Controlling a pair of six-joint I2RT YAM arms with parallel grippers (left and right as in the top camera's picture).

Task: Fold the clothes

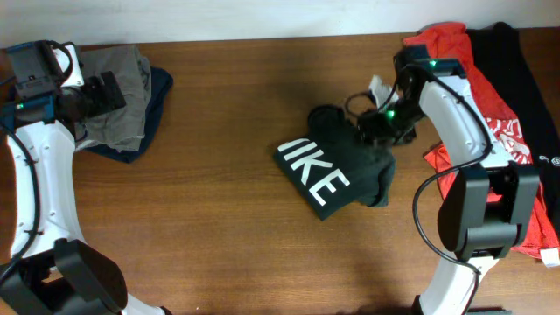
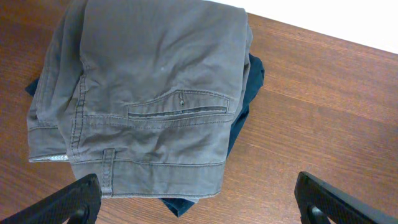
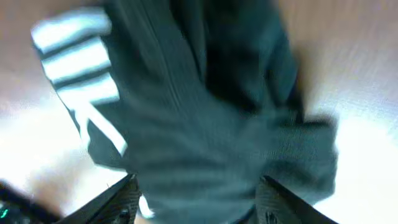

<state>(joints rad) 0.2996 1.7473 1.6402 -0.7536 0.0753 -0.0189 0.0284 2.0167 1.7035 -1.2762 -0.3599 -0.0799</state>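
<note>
Tee (image 1: 325,175) lies folded just under R end effector (image 1: 369,129); jaws apart.

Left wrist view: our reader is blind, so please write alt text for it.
Folded grey cloth trousers with a slit back pocket lie atop a navy garment on a brown wooden table. The left gripper, its black fingertips at the bottom corners, is wide open, holding nothing.

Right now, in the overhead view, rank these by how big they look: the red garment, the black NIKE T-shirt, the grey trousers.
Largest to smallest:
1. red garment, though partly covered
2. black NIKE T-shirt
3. grey trousers, only slightly smaller than the T-shirt
</note>
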